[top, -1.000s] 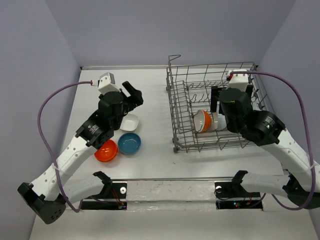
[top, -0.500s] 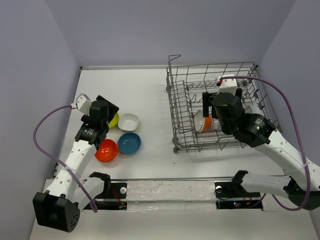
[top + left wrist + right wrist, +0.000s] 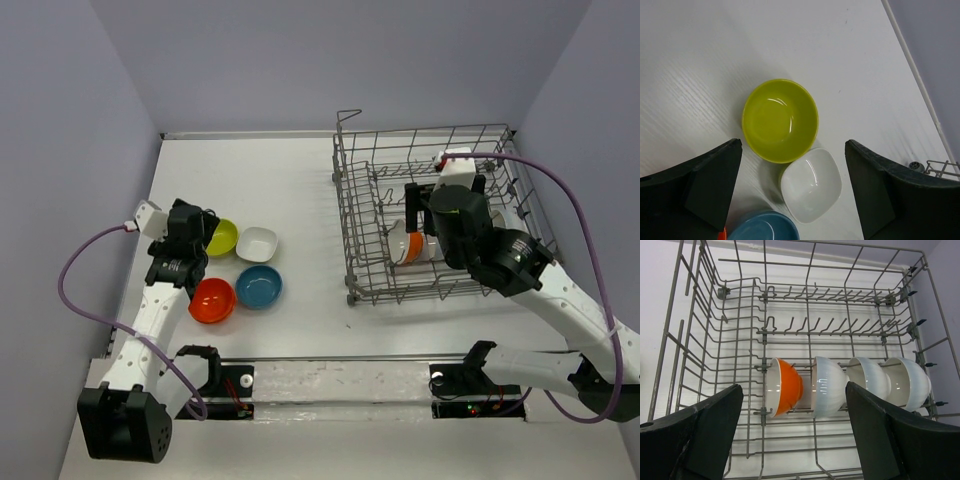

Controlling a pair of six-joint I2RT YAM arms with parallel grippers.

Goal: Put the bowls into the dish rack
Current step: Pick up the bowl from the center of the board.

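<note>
Grey wire dish rack [image 3: 346, 215] at three o'clock: its tines [image 3: 805, 326] prop four glossy bowls [image 3: 829, 385], one orange-red and three white, on edge. The right gripper [image 3: 794, 390] hangs above, jaws wide, empty. At nine o'clock the left gripper [image 3: 792, 155], jaws wide, frames the round yellow-green bowl [image 3: 780, 120], probably next.

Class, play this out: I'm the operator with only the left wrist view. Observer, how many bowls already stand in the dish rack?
Observer: Four stand on edge in one row of the dish rack: an orange bowl, then three white bowls.
Operator: Is the right gripper holding one?
Observer: No, the right gripper is open over that row, nothing between its fingers.
Operator: What is the orange sliver at my bottom edge?
Observer: A whole orange-red bowl, on the table beside the blue bowl.
</note>
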